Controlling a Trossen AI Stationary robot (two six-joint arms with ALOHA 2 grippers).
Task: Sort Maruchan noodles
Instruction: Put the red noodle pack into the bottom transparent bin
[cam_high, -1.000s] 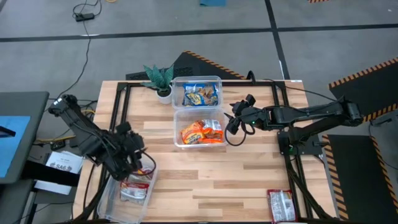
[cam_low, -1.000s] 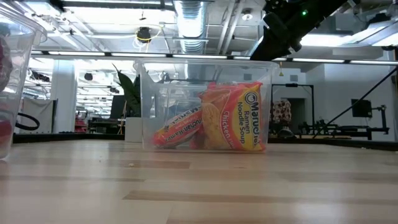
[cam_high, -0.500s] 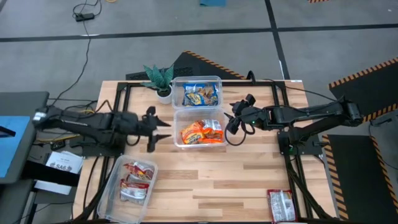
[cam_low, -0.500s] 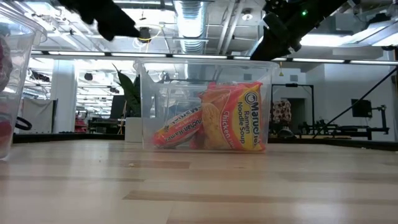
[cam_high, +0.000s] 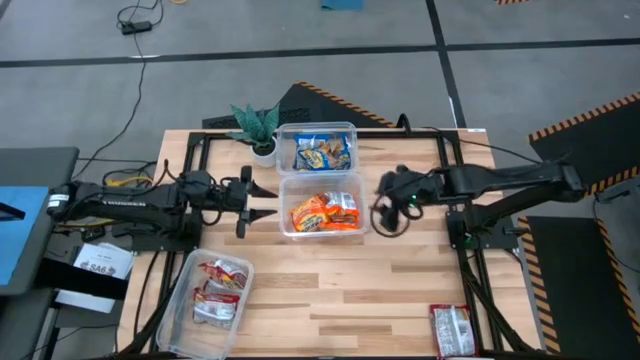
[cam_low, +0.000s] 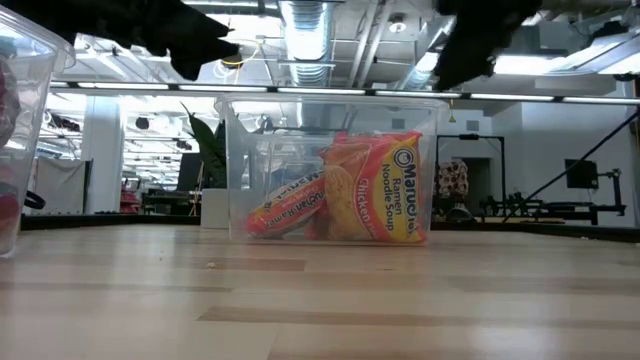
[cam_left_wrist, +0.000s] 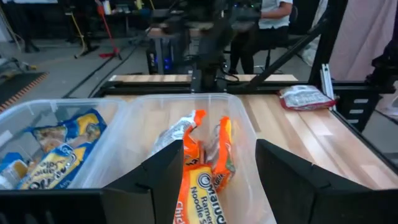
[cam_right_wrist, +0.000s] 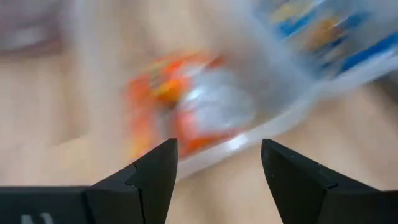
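The wooden desk (cam_high: 400, 280) carries three clear plastic tubs and a small potted plant (cam_high: 257, 127) at its far edge. The two dark arms reach in from either side. The left gripper (cam_high: 262, 201) hovers just beside the left wall of the middle tub (cam_high: 285, 205), its fingers spread apart and holding nothing; in the left wrist view the same fingers (cam_left_wrist: 165, 177) frame that tub. The right gripper (cam_high: 380, 206) hangs just beside the tub's right wall, fingers likewise parted and empty, with the right wrist view blurred.

The middle tub sits near the desk's centre and holds the orange-red Maruchan noodles (cam_high: 323, 212), packets leaning against each other, one reading "Ramen Noodle Soup" in the low view (cam_low: 385, 190). Touching its far side, the tub at the far edge (cam_high: 284, 148) holds the blue-and-yellow packets (cam_high: 322, 153). The third tub (cam_high: 180, 315), at the near left corner, holds red-and-silver packets (cam_high: 218, 293). One more red-and-silver packet (cam_high: 453, 330) lies loose at the near right edge.
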